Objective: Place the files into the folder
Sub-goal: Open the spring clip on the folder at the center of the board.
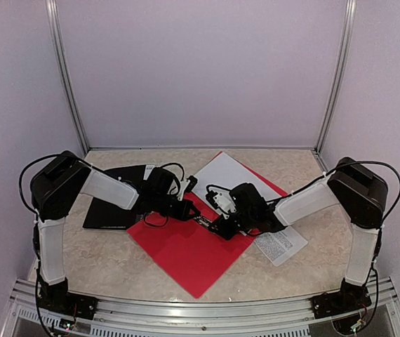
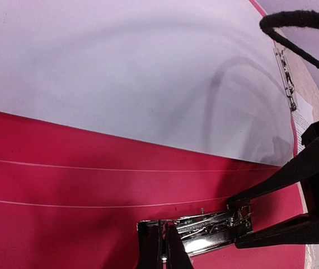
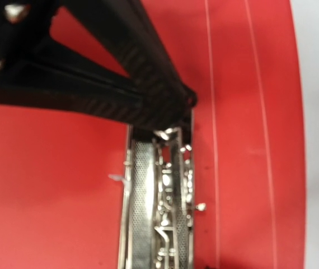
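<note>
Far left, 9 o'clock of the folder [image 1: 186,260]: black board [image 1: 112,203] flat on the table [image 1: 102,260], partly hidden by the left arm. Left gripper [image 1: 189,208] is closed, tips down at one end of the clip [image 2: 204,232]; can't tell whether it pins the clip or only touches it. Clip lies mid-folder on the bare red half, just beside the spine creases. Right gripper [image 2: 237,219] comes in from 3 o'clock, jaws drawn narrow around the clip's other end, gripping it as far as I can tell. Files: one blank sheet [image 1: 224,175] lies on the folder's 1 o'clock half, its edge just short of the creases. A printed sheet [image 1: 282,246] lies off the folder at 4 o'clock, one corner hidden behind the right arm. Risks, my judgement: both sets of tips crowd one small clip, so a lift or twist by the right could knock fingers together or let the sprung lever snap back. A pull while the left isn't holding firm would drag the folder and slide the blank sheet off. The right forearm could sweep the printed sheet. Room: bare red at 6–7 o'clock, bare table toward the near edge. Tight at 9 (board) and 12 (back wall).
</note>
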Motion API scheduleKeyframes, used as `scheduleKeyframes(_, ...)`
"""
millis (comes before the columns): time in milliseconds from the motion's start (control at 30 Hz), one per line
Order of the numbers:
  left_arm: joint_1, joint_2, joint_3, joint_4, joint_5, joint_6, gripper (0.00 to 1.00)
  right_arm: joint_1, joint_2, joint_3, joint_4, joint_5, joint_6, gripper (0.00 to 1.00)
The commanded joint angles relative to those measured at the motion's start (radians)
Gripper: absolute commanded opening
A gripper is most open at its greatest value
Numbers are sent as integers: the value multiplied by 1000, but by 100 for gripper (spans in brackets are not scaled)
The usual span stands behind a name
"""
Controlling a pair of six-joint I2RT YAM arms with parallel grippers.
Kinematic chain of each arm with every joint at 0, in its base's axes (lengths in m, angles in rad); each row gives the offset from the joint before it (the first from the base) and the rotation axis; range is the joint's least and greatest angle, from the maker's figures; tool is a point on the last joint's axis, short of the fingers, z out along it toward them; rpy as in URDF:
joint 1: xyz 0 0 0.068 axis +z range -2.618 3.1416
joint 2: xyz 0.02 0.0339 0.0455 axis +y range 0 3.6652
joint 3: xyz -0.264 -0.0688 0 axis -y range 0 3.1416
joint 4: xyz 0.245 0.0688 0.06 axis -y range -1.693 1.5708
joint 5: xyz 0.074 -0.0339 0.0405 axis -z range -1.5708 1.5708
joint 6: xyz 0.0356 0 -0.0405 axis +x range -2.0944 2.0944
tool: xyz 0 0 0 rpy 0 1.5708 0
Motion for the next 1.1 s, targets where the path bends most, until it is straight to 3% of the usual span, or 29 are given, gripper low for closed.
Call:
scheduleKeyframes(0, 31, 13, -98, -220, -124, -2, 0, -7, 42, -26, -212, 46, 31, 6)
scheduleKeyframes(433, -22, -84, -26, -285, -110, 13, 0, -6, 39, -7, -223, 31, 34, 7)
scheduleKeyframes(900, -76, -80, 136, -335, -86, -16, 0, -8, -144, -81, -107, -69, 28, 26)
scheduleKeyframes(1067, -113, -90, 172, -352, -92, 6, 5, -8, -247, -133, -77, -78, 54, 30)
